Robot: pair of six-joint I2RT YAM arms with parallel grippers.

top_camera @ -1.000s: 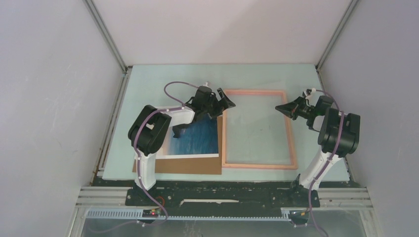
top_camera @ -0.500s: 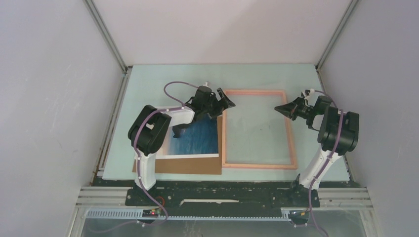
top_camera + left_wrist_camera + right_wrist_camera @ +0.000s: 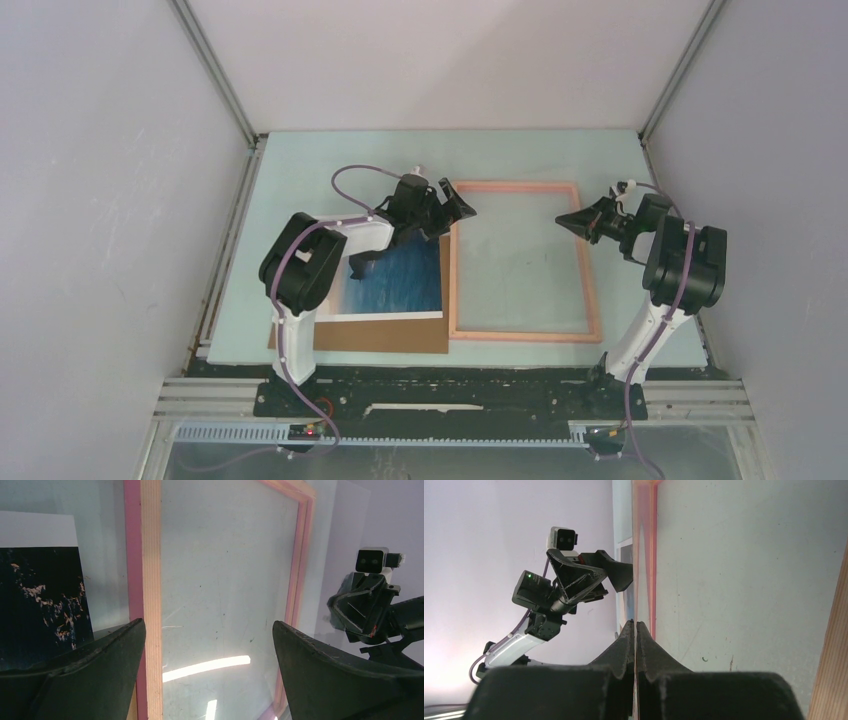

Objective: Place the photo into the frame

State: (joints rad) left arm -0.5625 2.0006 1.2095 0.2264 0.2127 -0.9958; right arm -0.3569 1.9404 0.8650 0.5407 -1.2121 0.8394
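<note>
From above I see the brown cardboard sheet [image 3: 390, 338] under the photo [image 3: 400, 285], blue sea face-up by the near-left corner of the table [image 3: 300, 170]; my left wrist camera catches only its dark corner just beside the pink left rail of the frame [image 3: 150, 580]. My left gripper [image 3: 455, 215] is spread wide over that rail, my right gripper [image 3: 562, 220] pinched tight by the right rail

A lab test cell: plain white panel walls [image 3: 100, 200], aluminium profile rails [image 3: 215, 70].

Brown cardboard sheet [image 3: 390, 336] lies at the pale green table's [image 3: 330, 160] near edge
</note>
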